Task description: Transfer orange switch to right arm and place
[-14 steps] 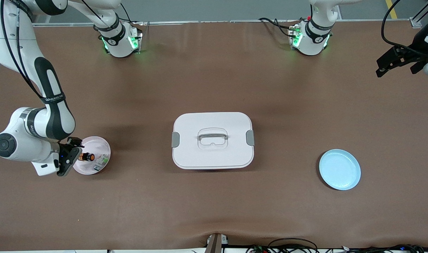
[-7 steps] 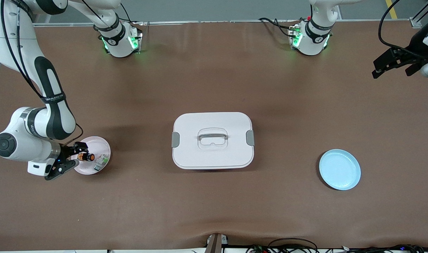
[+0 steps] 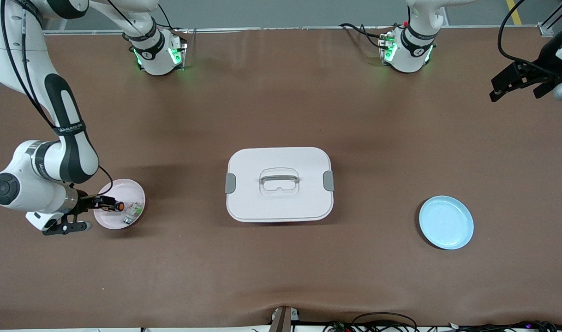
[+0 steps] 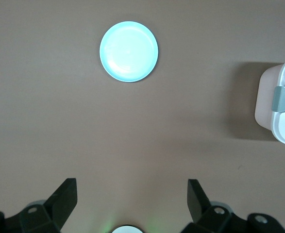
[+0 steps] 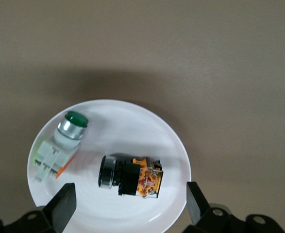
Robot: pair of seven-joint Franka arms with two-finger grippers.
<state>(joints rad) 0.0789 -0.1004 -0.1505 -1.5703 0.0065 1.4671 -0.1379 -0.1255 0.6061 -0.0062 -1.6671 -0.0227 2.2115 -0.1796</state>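
Right gripper [image 5: 126, 206] fingers open over orange switch [image 5: 130, 176], left gripper [image 4: 131, 206] apparently idle, open

- Round pale-pink plastic plate [image 5: 174, 145] on a matte brown table surface [image 5: 142, 43]; a soft shadow falls on the table along part of the plate's rim.
- Small black cylindrical switch with orange marks [image 5: 130, 176], lying on its side in the plate near its middle; its block end bears orange and metal fittings.
- Small green-and-white push-button part [image 5: 59, 145] with a green cap and a silver collar, lying on its side in the plate just beside the switch, apart from it.
- Right gripper [image 5: 127, 208]: two black fingertips [image 5: 62, 206] spread wide, held above the plate, the switch below them, untouched.
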